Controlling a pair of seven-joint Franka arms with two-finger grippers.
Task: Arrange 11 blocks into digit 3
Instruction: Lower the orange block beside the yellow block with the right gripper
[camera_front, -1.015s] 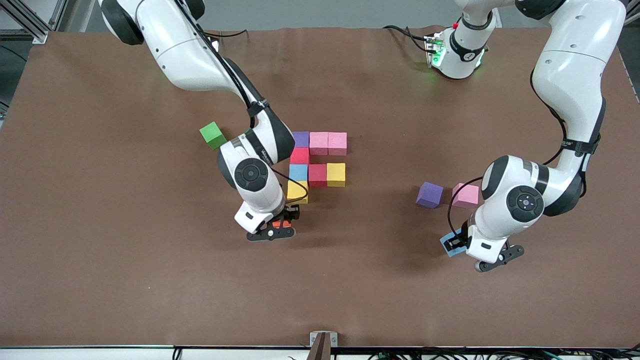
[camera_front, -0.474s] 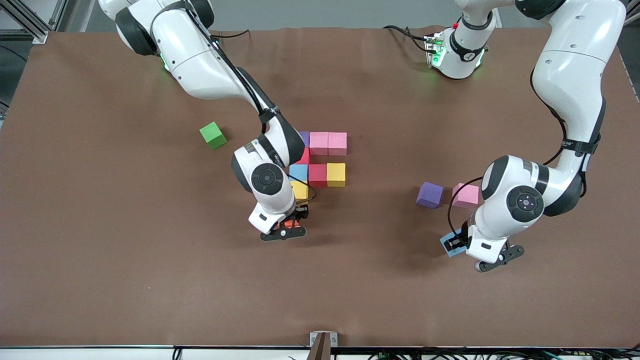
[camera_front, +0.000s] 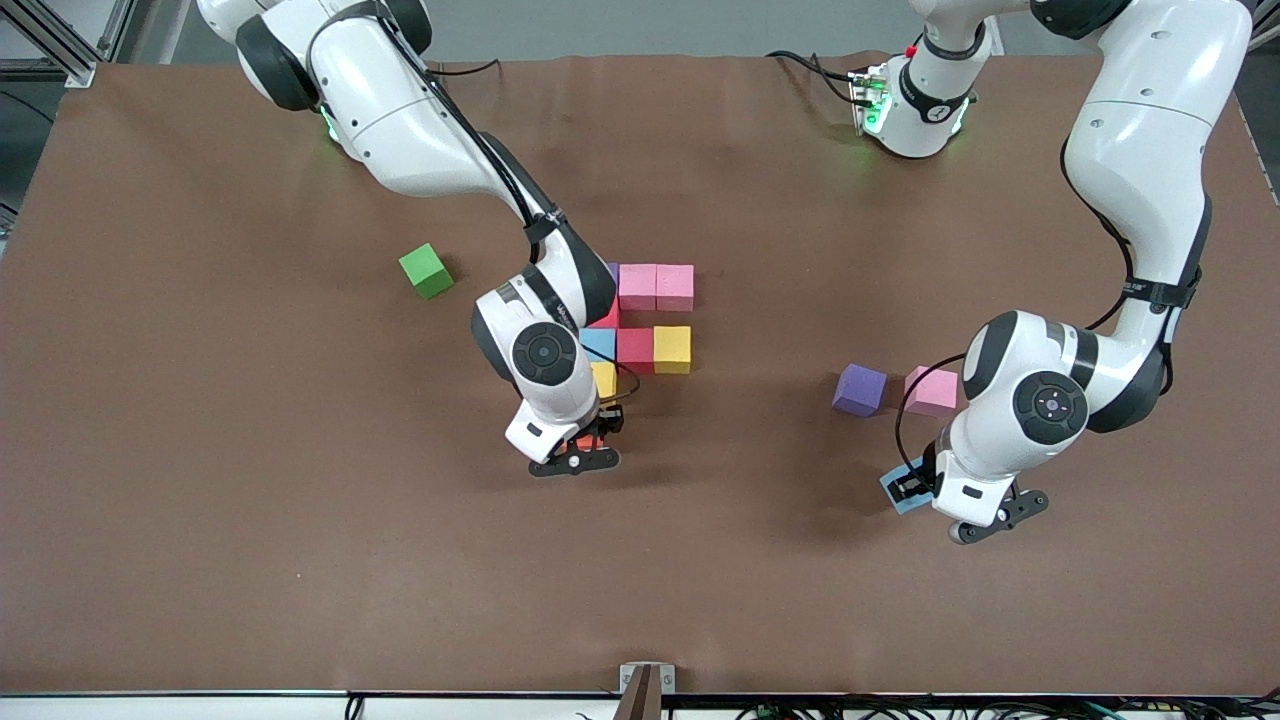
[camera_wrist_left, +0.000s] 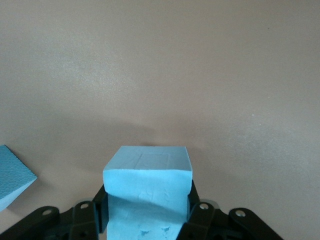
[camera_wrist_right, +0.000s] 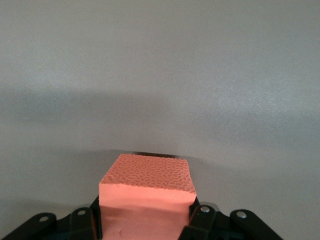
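Blocks, digit 3: eight cubes are set in the partial figure (camera_front: 640, 320) at the middle of the front view.

- Top row: a purple cube, mostly hidden by the right arm, then two pink cubes (camera_front: 656, 287).
- Next: a red cube (camera_front: 606, 317), also partly hidden.
- Middle row: blue (camera_front: 598, 343), red (camera_front: 635, 350), yellow (camera_front: 672, 349).
- Below the blue one: a second yellow cube (camera_front: 603, 378).
- The column's fifth place and the whole bottom bar are unfilled.

Right gripper (camera_wrist_right: 145, 222): closed on the orange cube (camera_wrist_right: 145, 185). It sits low in the frame's middle, over the table just below the second yellow cube.

Left gripper (camera_wrist_left: 147, 220): clamped on a light blue cube (camera_wrist_left: 147, 175), lower in the frame toward the left arm's end of the table. This arm appears to be waiting. Its wrist view catches another blue cube (camera_wrist_left: 12, 175) at the edge of the picture.

Loose items:
- A purple cube (camera_front: 860, 389) and a pink cube (camera_front: 931, 391) sit side by side, above the left gripper in the frame.
- A green cube (camera_front: 425, 270) lies apart toward the right arm's end; it is not part of the figure.

Step in hand (judgement): placing the orange cube as the column's lowest cube.

Next move (judgement):
- Line the orange cube up flush with the yellow cube's lower face, square to the column.
- Lower it to the table and release it without nudging the neighbours.
- The held blue cube then looks a likely first piece of the bottom bar.
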